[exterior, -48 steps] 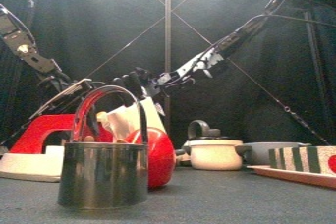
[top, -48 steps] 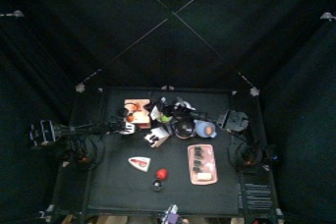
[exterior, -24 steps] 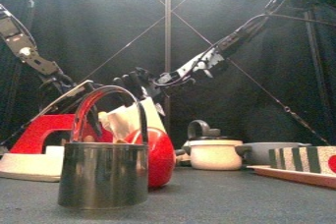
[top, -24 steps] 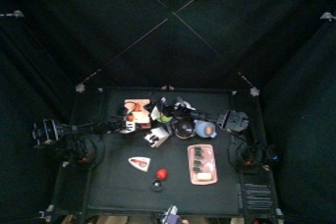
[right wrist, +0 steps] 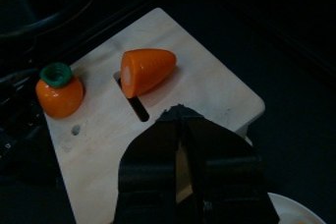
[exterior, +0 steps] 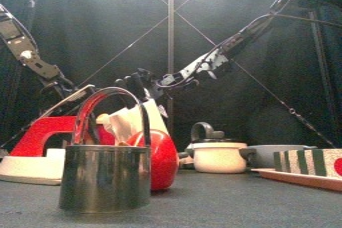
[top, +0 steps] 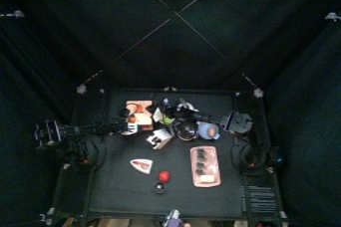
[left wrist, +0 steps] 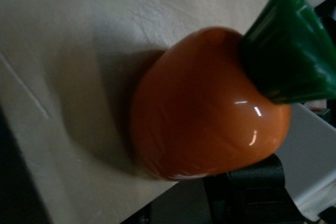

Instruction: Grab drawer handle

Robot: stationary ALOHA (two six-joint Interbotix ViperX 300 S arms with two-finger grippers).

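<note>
I cannot make out a drawer or its handle in any view. A pale cutting board (right wrist: 157,81) carries two orange carrot pieces, one plain (right wrist: 144,69) and one with a green top (right wrist: 58,90). My right gripper (right wrist: 182,120) hangs above the board's edge with its jaws together and empty. It reaches across from the right in the top view (top: 170,112). My left gripper (top: 130,124) is at the same board (top: 138,112), and its wrist view is filled by the green-topped carrot piece (left wrist: 210,100) on the board (left wrist: 66,61).
Near the table's front stand a metal cup (exterior: 104,177), a red fruit (exterior: 162,160) and a red and white object (exterior: 40,147). A white lidded pot (exterior: 214,155) and a tray (top: 204,164) lie to the right. A rack (top: 260,199) is at the front right corner.
The left arm has shifted very slightly. Nothing else has visibly moved.
</note>
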